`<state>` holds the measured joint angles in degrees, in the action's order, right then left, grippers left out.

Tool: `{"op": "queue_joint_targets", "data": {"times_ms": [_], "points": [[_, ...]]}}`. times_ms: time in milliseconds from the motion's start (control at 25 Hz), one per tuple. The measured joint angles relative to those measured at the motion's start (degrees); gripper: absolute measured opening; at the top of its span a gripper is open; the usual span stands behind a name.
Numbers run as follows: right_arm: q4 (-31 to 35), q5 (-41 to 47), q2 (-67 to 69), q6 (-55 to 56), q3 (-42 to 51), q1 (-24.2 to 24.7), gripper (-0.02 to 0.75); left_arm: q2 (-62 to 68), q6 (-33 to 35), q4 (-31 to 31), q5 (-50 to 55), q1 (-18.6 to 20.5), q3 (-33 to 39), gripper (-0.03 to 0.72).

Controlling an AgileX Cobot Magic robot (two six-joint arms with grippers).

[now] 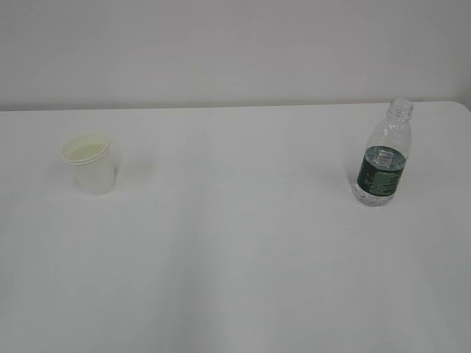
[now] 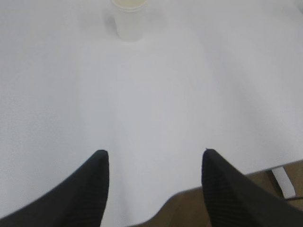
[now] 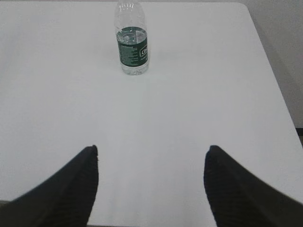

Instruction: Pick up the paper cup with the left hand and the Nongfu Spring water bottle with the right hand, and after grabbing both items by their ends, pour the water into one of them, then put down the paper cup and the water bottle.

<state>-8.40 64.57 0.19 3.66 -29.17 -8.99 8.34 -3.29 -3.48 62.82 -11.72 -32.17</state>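
— So, starting at the left: where does the paper cup [image 1: 90,166] sit?
— Upright on the left part of the white counter [image 1: 235,257], mouth up, its inside a pale yellowish tone. Nothing touches it.
— And the left hand [image 2: 154,182]?
— Seen only in its own wrist view. Its two black fingers [image 2: 87,194] stand spread with bare counter between them, holding nothing. The cup [image 2: 128,19] is well ahead of them, near the top of that view, and the counter's near edge shows just under the hand.
— Moving right?
— The Nongfu Spring water bottle [image 1: 384,154] stands upright on the right part of the counter, well apart from the cup. No cap, a dark green label band around the middle, clear water [image 1: 377,193] inside.
— And the right hand [image 3: 151,182]?
— Also spread wide and empty, well above the counter's near edge, with the bottle [image 3: 132,40] standing well ahead and a little left of centre.
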Motion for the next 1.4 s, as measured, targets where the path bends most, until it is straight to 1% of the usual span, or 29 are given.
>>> {"op": "queue_joint_targets", "data": {"times_ms": [280,520,760,1040,1400], "points": [[3.0,0.2,0.0,-3.3,0.4,0.0,0.511,-8.1,0.0,0.2,-1.1,-0.1,0.6,0.401],[3.9,0.4,-1.1,-4.5,0.7,0.0,0.47,-8.1,0.0,0.2,-1.2,-0.2,0.6,0.389],[4.0,0.5,-1.2,-4.7,0.8,0.0,0.466,-8.1,0.0,0.2,-1.2,-0.2,0.6,0.385],[4.0,0.5,-1.2,-4.8,0.8,0.0,0.466,-8.1,0.0,0.2,-1.3,-0.2,0.7,0.361],[4.0,0.5,-1.2,-4.8,0.8,0.0,0.463,-8.1,0.0,0.2,-1.3,-0.2,0.7,0.358]]}}
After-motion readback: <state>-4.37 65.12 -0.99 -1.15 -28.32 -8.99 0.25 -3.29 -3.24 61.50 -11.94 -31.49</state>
